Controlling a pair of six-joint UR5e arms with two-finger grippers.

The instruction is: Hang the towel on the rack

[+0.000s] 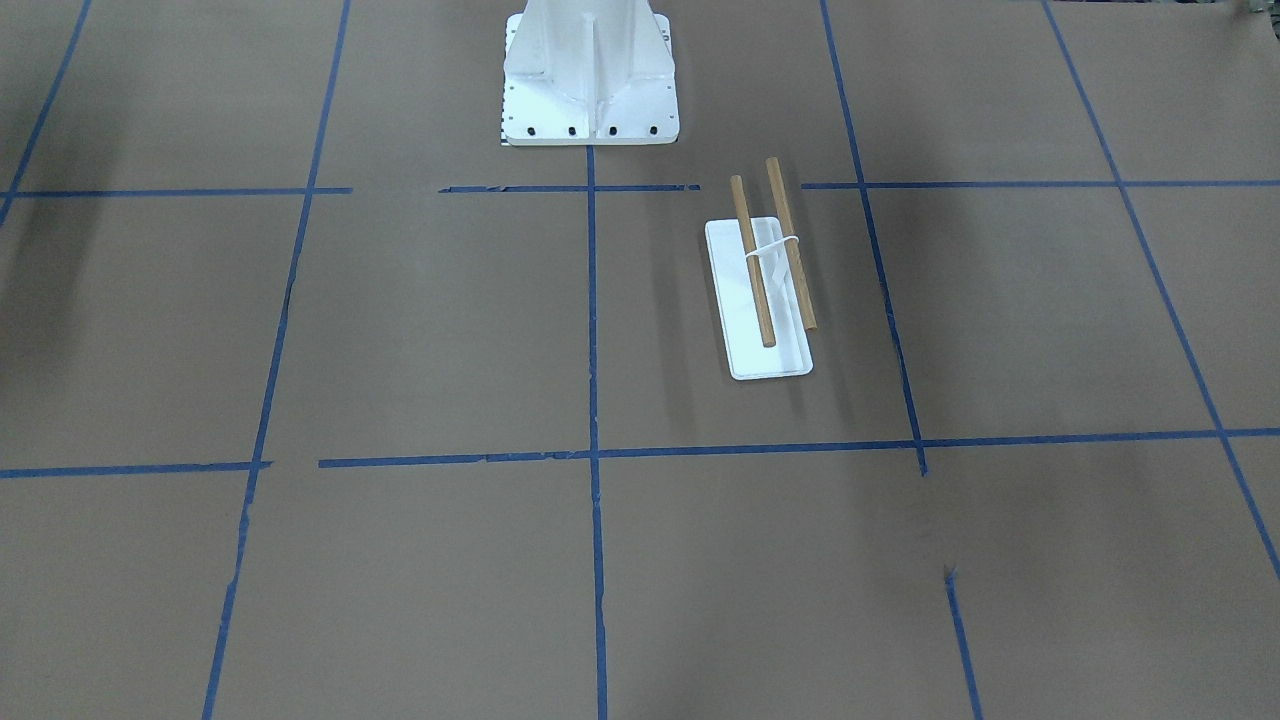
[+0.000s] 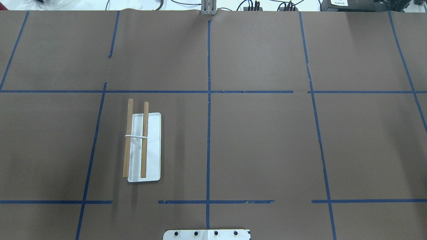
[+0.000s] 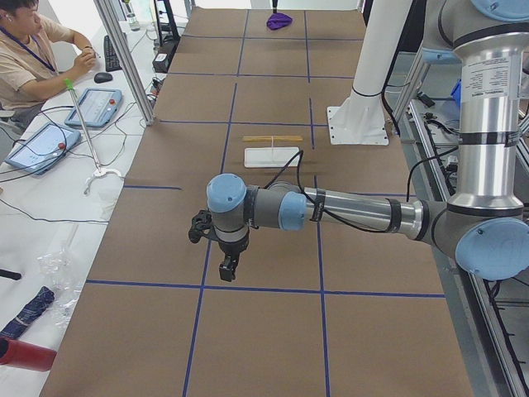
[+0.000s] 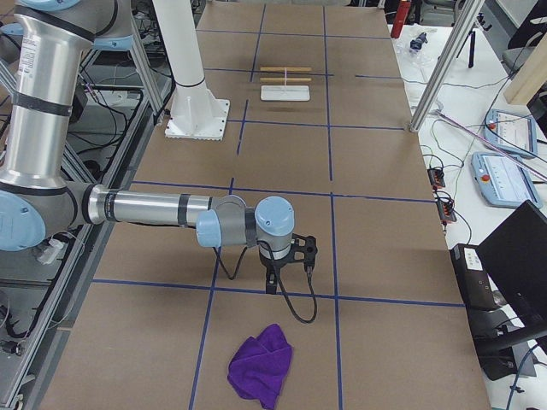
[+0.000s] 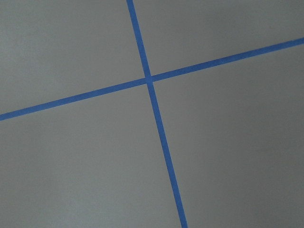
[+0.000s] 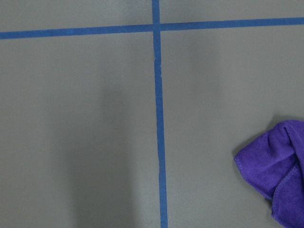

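The purple towel (image 4: 261,373) lies crumpled on the table at the robot's right end. It also shows in the right wrist view (image 6: 280,171) and far off in the exterior left view (image 3: 278,21). The rack (image 1: 775,355), a white base with two wooden rods, stands on the robot's left half (image 2: 153,146), (image 3: 271,157), (image 4: 285,92). My right gripper (image 4: 286,278) hangs above the table a little short of the towel. My left gripper (image 3: 225,269) hangs over the table nearer the left end than the rack. I cannot tell whether either is open or shut.
The large white bolted pedestal (image 1: 590,80) stands at the robot's side of the table (image 2: 206,234). Blue tape lines cross the brown table. An operator (image 3: 33,50) sits at a side desk with tablets beyond the table edge.
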